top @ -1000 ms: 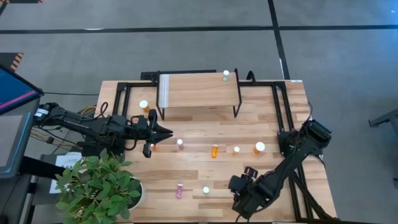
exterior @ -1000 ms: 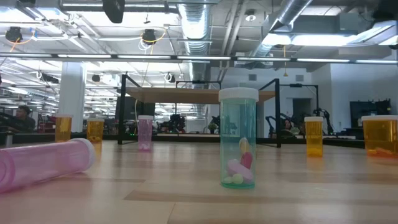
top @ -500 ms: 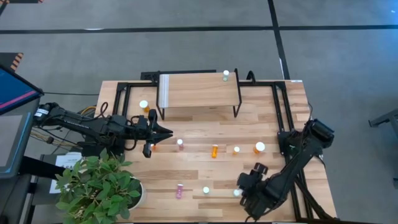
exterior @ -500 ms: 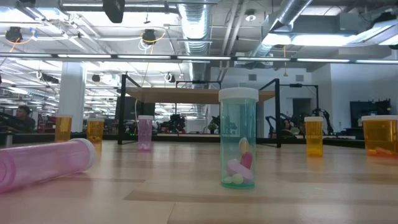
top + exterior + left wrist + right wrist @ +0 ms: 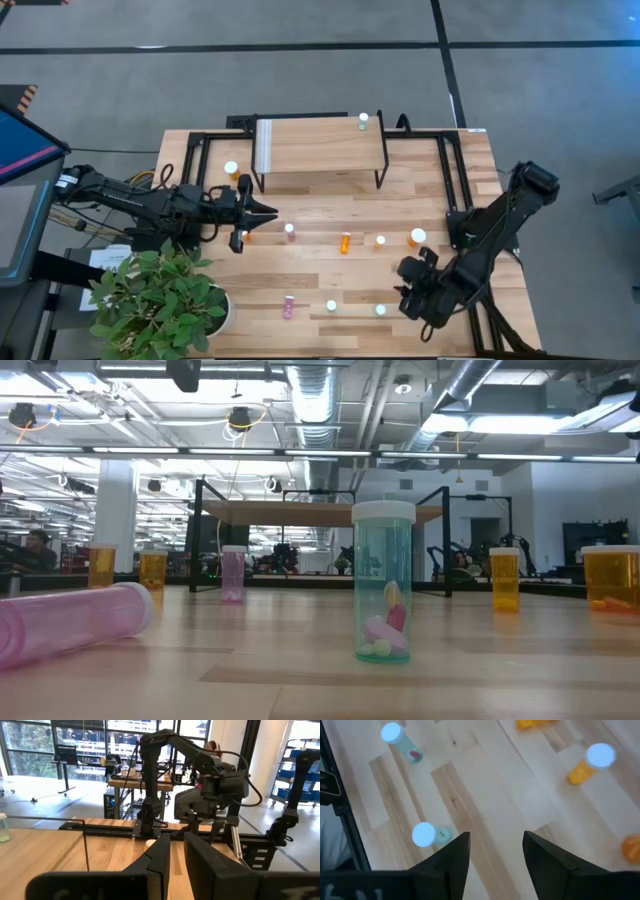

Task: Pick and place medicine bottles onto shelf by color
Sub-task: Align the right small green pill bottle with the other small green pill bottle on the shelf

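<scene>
the right end effector (image 5: 412,283) is held open and empty above the surface (image 5: 330,275), just beside a pale green bottle (image 5: 380,310). the left end effector (image 5: 262,211), nearly shut and empty, is seen beside the shelf (image 5: 318,146), where one green bottle (image 5: 363,120) is placed.

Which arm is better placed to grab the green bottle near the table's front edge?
Right. The right gripper hovers beside that green bottle, fingers apart and empty; the left gripper is far off near the shelf.
</scene>
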